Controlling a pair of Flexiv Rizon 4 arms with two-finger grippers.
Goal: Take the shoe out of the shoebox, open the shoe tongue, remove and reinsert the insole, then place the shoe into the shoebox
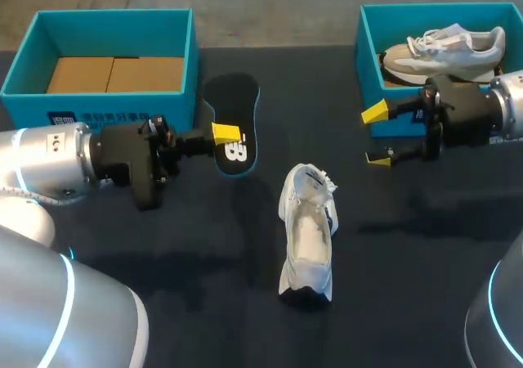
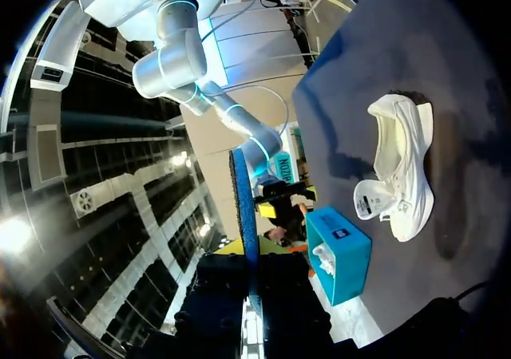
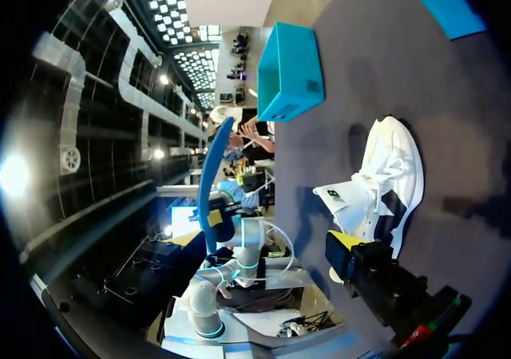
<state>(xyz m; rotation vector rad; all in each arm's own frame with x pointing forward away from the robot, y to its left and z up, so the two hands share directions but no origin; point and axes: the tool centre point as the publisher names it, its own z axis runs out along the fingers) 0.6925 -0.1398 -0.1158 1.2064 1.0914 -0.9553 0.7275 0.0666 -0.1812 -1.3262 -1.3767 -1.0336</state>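
1. Firmly clenched, the left gripper (image 1: 225, 132) holds the insole (image 1: 233, 110) by its printed end, clear of the table (image 1: 163, 245); I judge reinsertion comes next.
2. The right gripper (image 1: 377, 135) hangs released beside the right shoebox (image 1: 368, 49); it should steady the shoe (image 1: 308, 229).
3. The shoe lies mid-table, opening visible from above; feed the insole's free end in first, flat.
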